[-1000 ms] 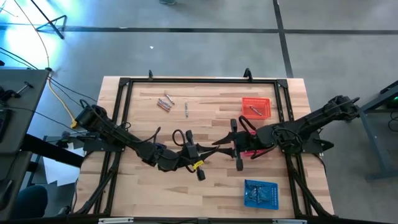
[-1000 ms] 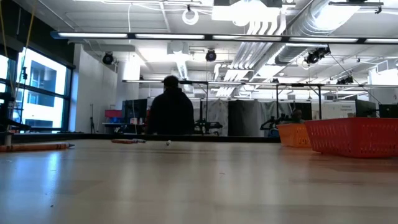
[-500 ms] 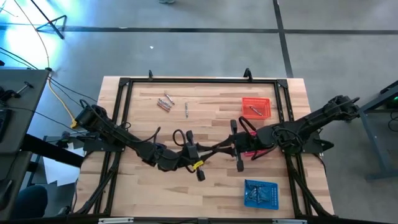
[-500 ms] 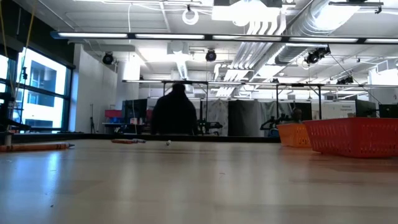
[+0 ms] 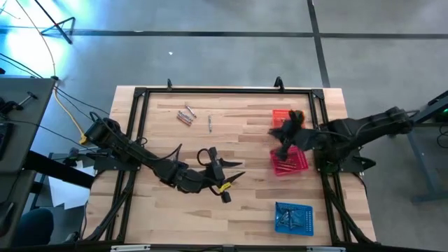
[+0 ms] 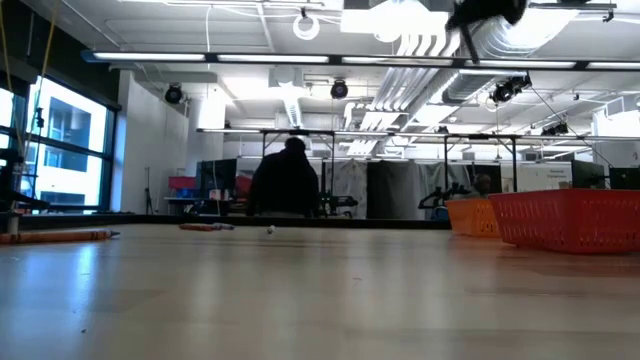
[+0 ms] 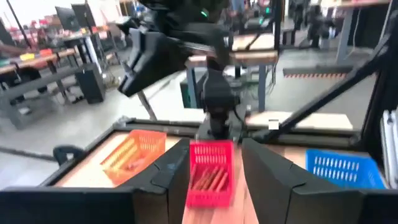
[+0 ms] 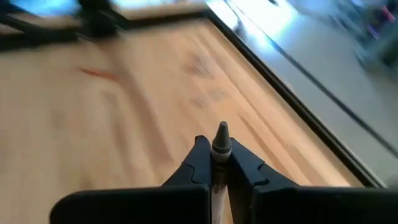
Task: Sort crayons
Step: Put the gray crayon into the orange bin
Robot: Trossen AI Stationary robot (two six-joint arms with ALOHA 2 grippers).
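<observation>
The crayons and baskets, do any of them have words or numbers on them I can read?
None can be read.
The grey crayon in the right gripper: no readable print.
The red basket, orange basket and blue basket: no labels show.
The loose crayons on the table: too small to tell.

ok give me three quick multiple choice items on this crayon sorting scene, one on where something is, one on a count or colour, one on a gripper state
1. Where is the blue basket?
A. the table's near edge, right arm's side
B. the far left corner
C. the table's middle

2. How many baskets are on the table?
A. one
B. three
C. five

3. What is the right gripper doing?
A. gaping over a basket
B. shut on a grey crayon
C. holding a basket

Answers:
1 A, the high view shows it there.
2 B, the left wrist view shows the orange basket, red basket and blue one.
3 B, the right wrist view shows the crayon pinched between its fingers.
</observation>
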